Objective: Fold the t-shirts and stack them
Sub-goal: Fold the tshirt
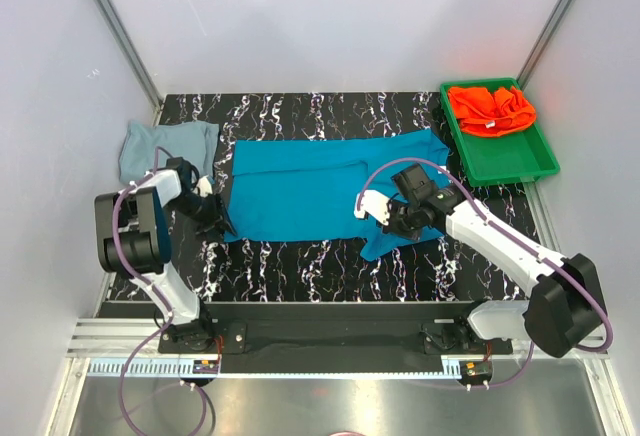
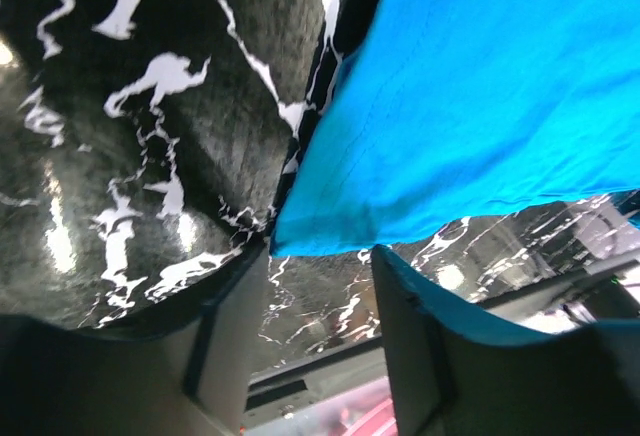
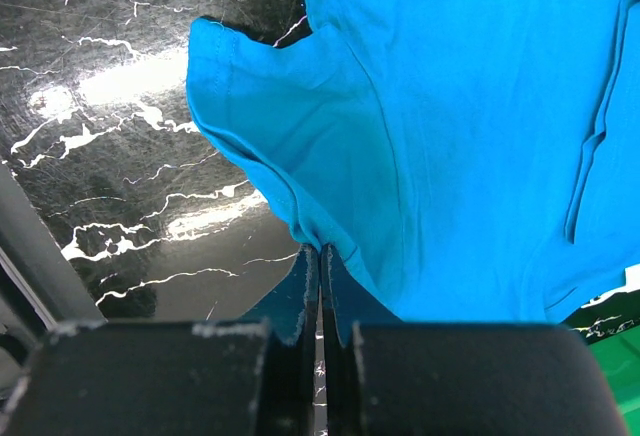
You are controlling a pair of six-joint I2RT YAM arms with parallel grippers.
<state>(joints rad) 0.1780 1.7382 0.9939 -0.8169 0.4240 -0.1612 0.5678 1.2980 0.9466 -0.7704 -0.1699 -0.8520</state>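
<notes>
**A:** What is the right hand (image 3: 320,261) doing?

**B:** It is clenched on the teal-blue t-shirt (image 3: 470,106). The fingers are pressed together on the edge of the cloth, just where the sleeve joins the body. In the wrist view the sleeve fans out to the left of the pinch.

**A:** And the left hand (image 2: 320,256)?

**B:** Released. Its two fingers stand apart, and the shirt's near-left corner hangs right at the gap between them with nothing closed on it.

**A:** Where does that shirt lie overall?

**B:** It is spread lengthwise, left to right, across the middle of the black marbled tabletop (image 1: 300,261), with one hand at each of its near corners.

**A:** The other shirts?

**B:** The pale grey-blue t-shirt (image 1: 165,146) lies rumpled at the far-left corner, just beside the teal one, with a thin strip of tabletop between them. The orange-red t-shirt (image 1: 490,109) is bunched inside the green tray (image 1: 500,168) at the far right. The tray sits just beside the teal shirt's far-right corner, and I cannot tell whether they touch.
</notes>
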